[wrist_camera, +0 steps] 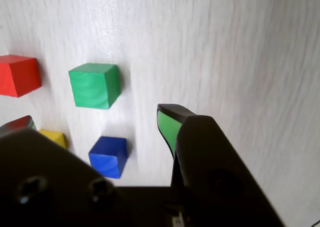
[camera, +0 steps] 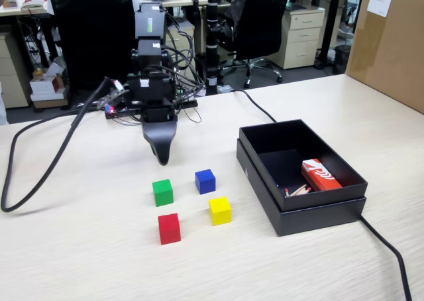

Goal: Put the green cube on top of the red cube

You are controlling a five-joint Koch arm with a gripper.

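The gripper point(camera: 163, 159) hangs above the table point(camera: 79, 248), one jaw hiding the other, so its opening cannot be judged. The green cube point(camera: 162, 192) sits flat just behind the red cube point(camera: 169, 228), apart.

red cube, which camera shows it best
The fixed view: the red cube sits whole and unobstructed on the table, in front of the green cube. The wrist view catches the red cube only at its left edge, partly cut off, though large and sharp.
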